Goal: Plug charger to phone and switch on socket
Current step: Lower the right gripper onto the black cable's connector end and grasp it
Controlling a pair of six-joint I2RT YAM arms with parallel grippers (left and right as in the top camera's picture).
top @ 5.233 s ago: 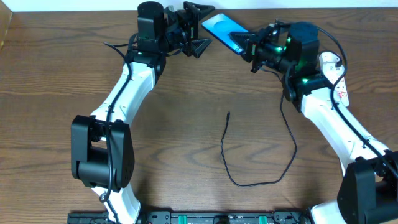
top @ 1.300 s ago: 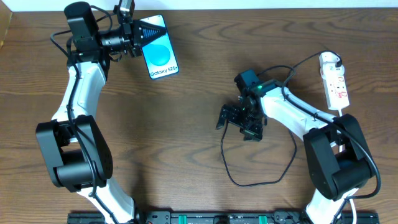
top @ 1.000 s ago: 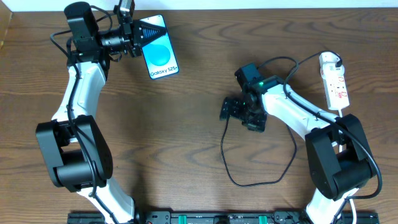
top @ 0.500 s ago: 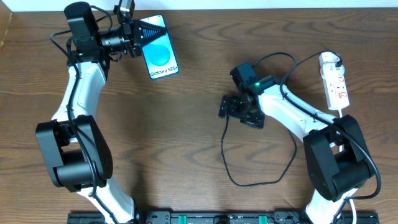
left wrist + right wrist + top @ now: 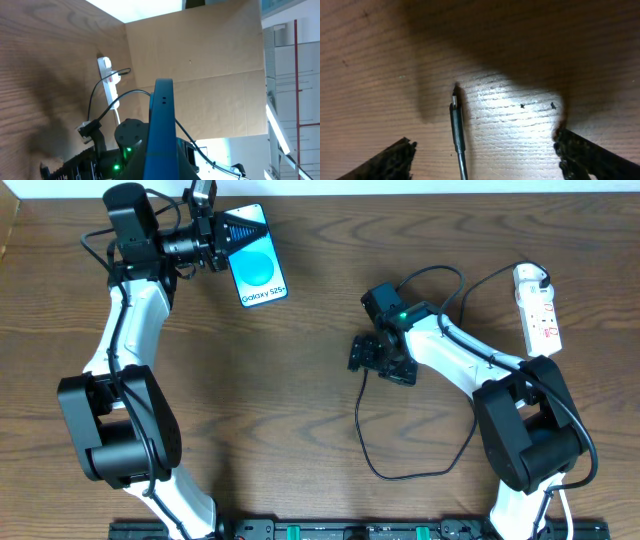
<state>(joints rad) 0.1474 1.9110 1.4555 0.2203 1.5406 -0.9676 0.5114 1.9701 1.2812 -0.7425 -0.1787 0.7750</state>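
Observation:
The phone, blue screen up with "Galaxy S25" on it, is at the back left, and my left gripper is shut on its far end. In the left wrist view the phone shows edge-on between the jaws. The charger's thin black cable loops across the middle of the table. Its connector tip lies on the wood between the fingers of my right gripper, which is open and low over it. The white socket lies at the back right.
The right arm's thick black cables arch above its wrist. A black rail runs along the table's front edge. A cardboard wall stands behind the socket in the left wrist view.
My right gripper has come down low over the connector tip, and its jaws have opened wide. The left arm has taken the phone from the right gripper and moved left with it.

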